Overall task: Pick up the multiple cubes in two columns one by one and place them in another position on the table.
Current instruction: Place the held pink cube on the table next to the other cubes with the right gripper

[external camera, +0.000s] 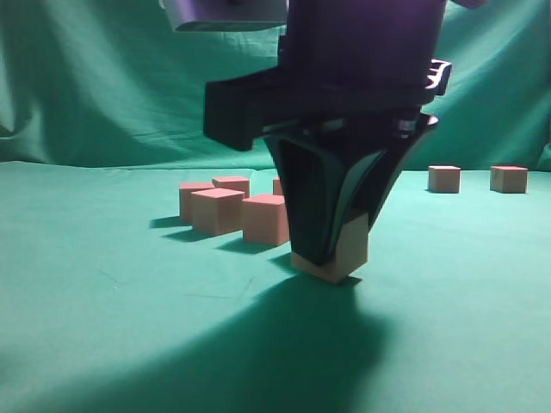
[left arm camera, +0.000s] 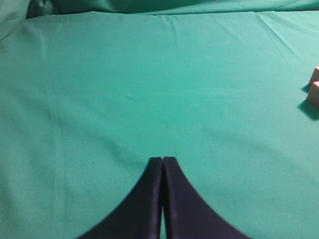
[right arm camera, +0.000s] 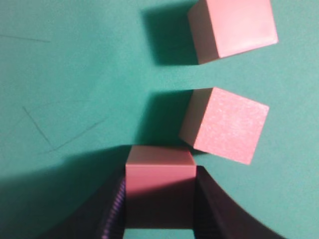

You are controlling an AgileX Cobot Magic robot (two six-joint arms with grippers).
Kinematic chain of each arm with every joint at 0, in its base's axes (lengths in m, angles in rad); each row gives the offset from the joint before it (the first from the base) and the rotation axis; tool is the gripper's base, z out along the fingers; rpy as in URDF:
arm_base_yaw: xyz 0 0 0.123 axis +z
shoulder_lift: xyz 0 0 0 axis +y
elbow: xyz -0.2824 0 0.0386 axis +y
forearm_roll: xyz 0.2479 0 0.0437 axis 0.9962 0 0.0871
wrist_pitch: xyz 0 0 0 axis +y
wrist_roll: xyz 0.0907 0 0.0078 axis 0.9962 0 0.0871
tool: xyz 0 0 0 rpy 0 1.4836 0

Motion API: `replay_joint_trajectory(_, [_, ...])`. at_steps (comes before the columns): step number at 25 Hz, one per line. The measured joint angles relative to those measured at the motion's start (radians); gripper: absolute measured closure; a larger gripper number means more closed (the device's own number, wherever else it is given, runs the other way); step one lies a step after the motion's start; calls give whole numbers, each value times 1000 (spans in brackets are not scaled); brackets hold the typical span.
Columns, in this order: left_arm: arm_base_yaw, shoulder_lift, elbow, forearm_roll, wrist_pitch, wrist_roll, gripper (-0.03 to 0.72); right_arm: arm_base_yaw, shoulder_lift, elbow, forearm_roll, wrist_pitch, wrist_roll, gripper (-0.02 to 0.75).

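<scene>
The right gripper (external camera: pixel 331 254) stands low over the green table (external camera: pixel 103 327), its two dark fingers (external camera: pixel 310 215) partly spread and closed on the sides of one cube (external camera: pixel 344 254). In the exterior view this gripped cube looks slightly tilted, one lower corner at the cloth; whether it rests flat cannot be told. The right wrist view alone shows the grip from above — the gripped cube (right arm camera: pixel 159 191) sits squarely between the jaws of the right gripper (right arm camera: pixel 159 206), its far face clear of the fingertips.

Just beyond the fingertips, to their right in that view, lies a second cube (right arm camera: pixel 227 124), turned at an angle, and past it a third cube (right arm camera: pixel 234 27); the second meets the gripped cube's far corner, only the third stands apart.

The exterior view adds what the wrist cameras miss: a cluster of cubes (external camera: pixel 228 206) behind and beside the gripper, and two further cubes (external camera: pixel 478 178) well apart from it near the backdrop (external camera: pixel 86 77).

The left gripper (left arm camera: pixel 163 162) appears only in the left wrist view — fingertips pressed together, holding nothing, above bare cloth, with the edges of two cubes (left arm camera: pixel 314 87) at the frame's right margin.
</scene>
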Motion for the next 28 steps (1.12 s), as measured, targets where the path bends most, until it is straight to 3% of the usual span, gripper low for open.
replay_joint_trajectory(3, [0,0,0,0,0,0,688,0,0,0,0,0,5,473])
replay_joint_trajectory(6, [0,0,0,0,0,0,688,0,0,0,0,0,9,412])
replay_joint_trajectory(11, [0,0,0,0,0,0,688,0,0,0,2,0,13,186])
replay_joint_trajectory(14, [0,0,0,0,0,0,688,0,0,0,2,12,33,90])
replay_joint_trajectory(23, [0,0,0,0,0,0,688,0,-94,-149,-12,277,40,83])
replay_joint_trajectory(28, [0,0,0,0,0,0,688,-4,-223,-260,-259,409,147,83])
